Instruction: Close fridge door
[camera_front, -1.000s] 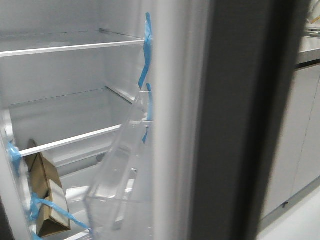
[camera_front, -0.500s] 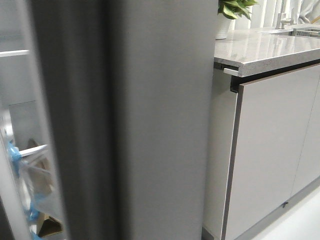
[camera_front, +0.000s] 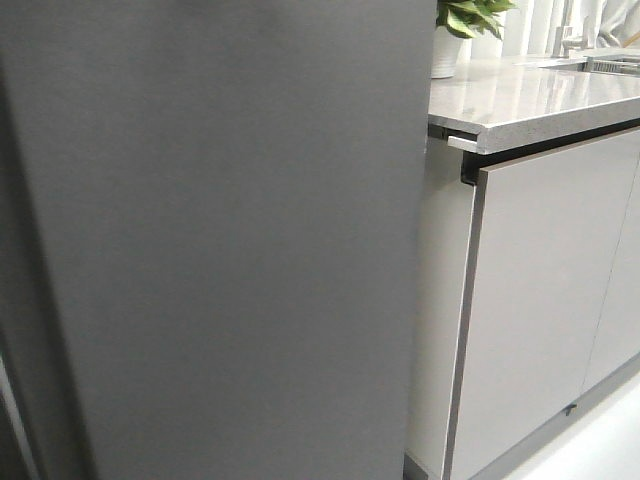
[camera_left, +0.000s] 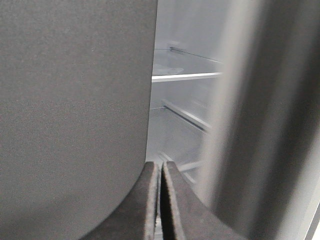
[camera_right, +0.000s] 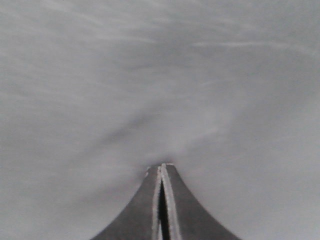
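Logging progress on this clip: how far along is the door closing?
Mostly done: in the front view the fridge door fills the left two thirds of the frame and hides the interior. Not latched yet: the left wrist view shows shelves through a gap. The right gripper, shut, points at a grey surface. The left gripper is shut, idle. Left: closing the gap.

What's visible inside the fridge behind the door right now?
Left wrist view only: white shelves through the gap beside the fridge door. The front view of the interior is fully covered by the door.

A kitchen: stone countertop, cabinet fronts, sink.
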